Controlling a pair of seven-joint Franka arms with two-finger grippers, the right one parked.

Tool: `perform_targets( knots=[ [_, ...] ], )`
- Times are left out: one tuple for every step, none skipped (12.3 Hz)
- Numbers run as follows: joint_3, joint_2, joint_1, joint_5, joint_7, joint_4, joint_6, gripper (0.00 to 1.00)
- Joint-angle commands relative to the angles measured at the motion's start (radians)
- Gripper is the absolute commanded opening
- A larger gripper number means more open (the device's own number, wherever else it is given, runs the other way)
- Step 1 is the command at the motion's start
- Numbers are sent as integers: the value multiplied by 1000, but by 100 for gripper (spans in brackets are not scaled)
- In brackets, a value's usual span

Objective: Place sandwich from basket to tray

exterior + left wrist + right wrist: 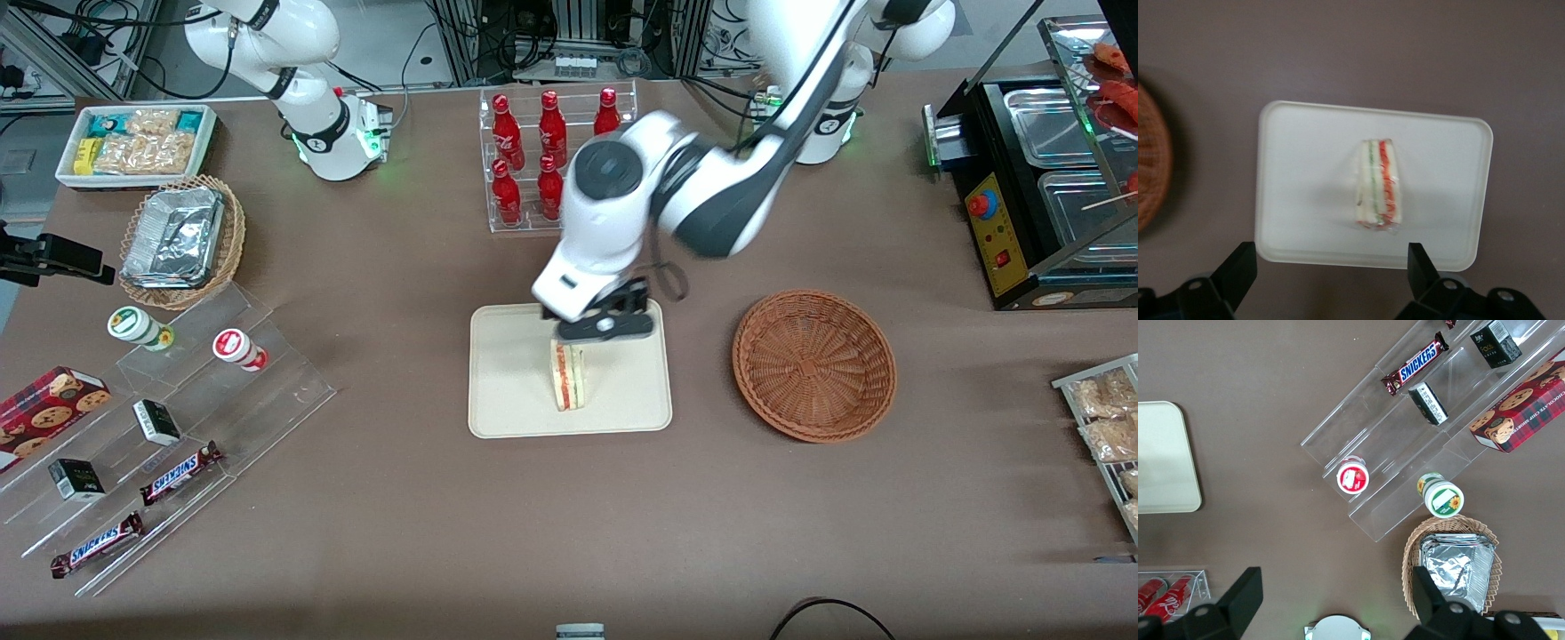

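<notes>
The sandwich (569, 377) is lying in the tray (507, 400), with the open gripper (605, 327) hovering high above it. The basket (813, 364) is sitting empty at the tray's 3 o'clock in the front view. Bars (180, 472) reading "SNICKERS" are resting on clear steps (222, 391).

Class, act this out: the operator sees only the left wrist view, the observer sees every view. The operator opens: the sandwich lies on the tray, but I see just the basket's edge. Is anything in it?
Observer: No. The front view shows the basket empty; the sandwich lies on the tray.
Operator: What stands near the tray?
Observer: A clear rack of red bottles, farther from the front camera than the tray.
Operator: Where is my gripper?
Observer: The open gripper hangs over the tray's edge nearest that rack.
</notes>
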Motion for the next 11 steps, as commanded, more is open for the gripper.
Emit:
perform_targets(
  knots=[
    [12,-161,90,-12,-14,-47,-119,100],
    [14,-204,127,-11,-3,-49,-164,100],
    [14,-246,181,-11,52,-50,-211,100],
    [14,-280,224,-17,127,-50,-265,100],
    [14,-307,280,-20,197,-53,-305,100],
    [14,-333,325,-20,268,-60,-331,100],
    [14,-358,371,-23,339,-64,-359,100],
    [14,-383,431,-46,447,-67,-396,100],
    [14,-396,493,-75,553,-66,-423,100],
    [14,-412,540,-80,638,-67,-451,100],
    [15,-418,575,-81,716,-67,-469,100]
  ],
)
